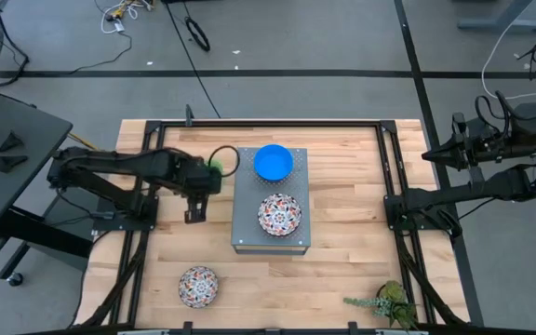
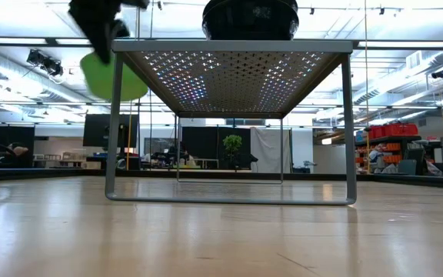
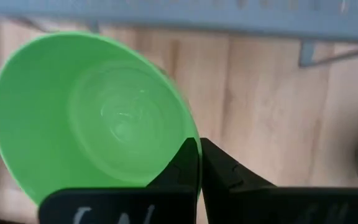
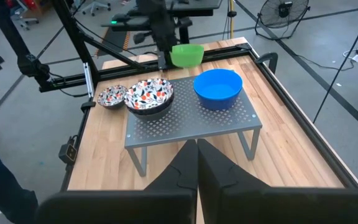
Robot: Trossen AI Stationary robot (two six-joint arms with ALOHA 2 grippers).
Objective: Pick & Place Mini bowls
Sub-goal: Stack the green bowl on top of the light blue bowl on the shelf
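A green mini bowl [image 3: 92, 118] hangs in the air just left of the grey perforated metal box [image 1: 270, 237], with my left gripper [image 3: 199, 146] shut on it. On the box's top sit a bright blue bowl [image 1: 273, 161] and a floral bowl [image 1: 279, 214], which rests in a dark bowl [image 4: 148, 109]. Another floral bowl [image 1: 197, 286] stands on the table near its front edge. My right gripper [image 4: 197, 149] waits shut, high at the table's right side, with nothing in it. My left gripper pinches the green bowl's rim [image 3: 188, 134], one finger inside the bowl and one outside. The fingers come steeply from above. The bowl [image 2: 110, 77] hangs tilted below them, clear of the table, at about the height of the box's top.
The box stands on thin legs [image 2: 112, 123] with open space under it. A small potted plant [image 1: 389, 300] sits at the table's front right. A black metal frame [image 1: 389, 158] runs along the table's edges.
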